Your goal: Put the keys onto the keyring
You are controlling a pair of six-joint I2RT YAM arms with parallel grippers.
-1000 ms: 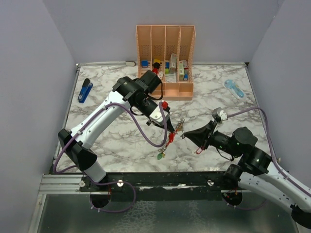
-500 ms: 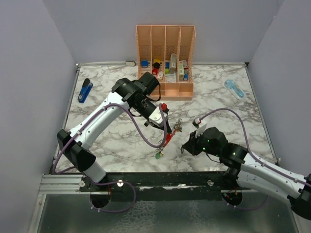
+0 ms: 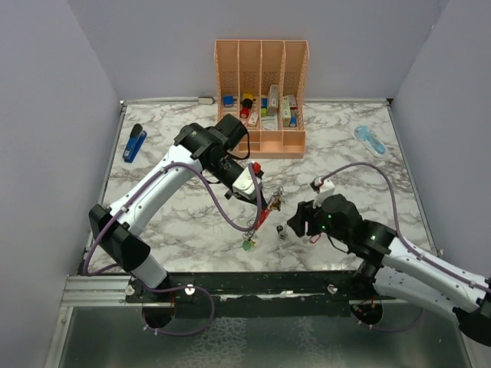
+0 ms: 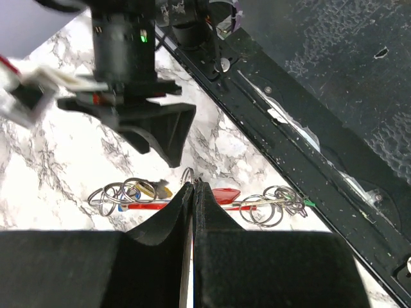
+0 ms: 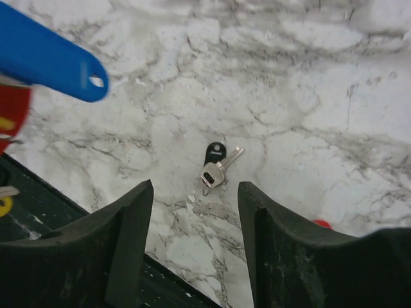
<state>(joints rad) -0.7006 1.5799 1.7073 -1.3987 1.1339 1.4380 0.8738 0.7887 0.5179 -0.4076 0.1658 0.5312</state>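
Observation:
My left gripper (image 3: pixel 257 196) hangs over the middle of the table, shut on the red keyring (image 3: pixel 265 215). Its grey wire shows just past the closed jaws (image 4: pixel 187 174). Several keys and wire rings dangle from the keyring, with a green tag (image 3: pixel 248 245) lowest. A blue tag (image 5: pixel 51 58) of that bunch shows at the top left of the right wrist view. My right gripper (image 3: pixel 295 225) stands open just right of the bunch, empty. One silver key with a black tag (image 5: pixel 217 168) lies flat on the marble beyond its fingertips (image 5: pixel 144 192), and shows from above as the loose key (image 3: pixel 281 231).
An orange desk organiser (image 3: pixel 261 100) with small items stands at the back. A blue stapler (image 3: pixel 134 142) lies far left, a light-blue object (image 3: pixel 370 139) far right. A tiny red loop (image 5: pixel 321 224) lies beside my right gripper. The black front rail (image 3: pixel 253 280) runs close below.
My right gripper pulled back from the bunch, turned down toward the table and opened. The black-tagged key now lies on the marble. The left arm barely moved.

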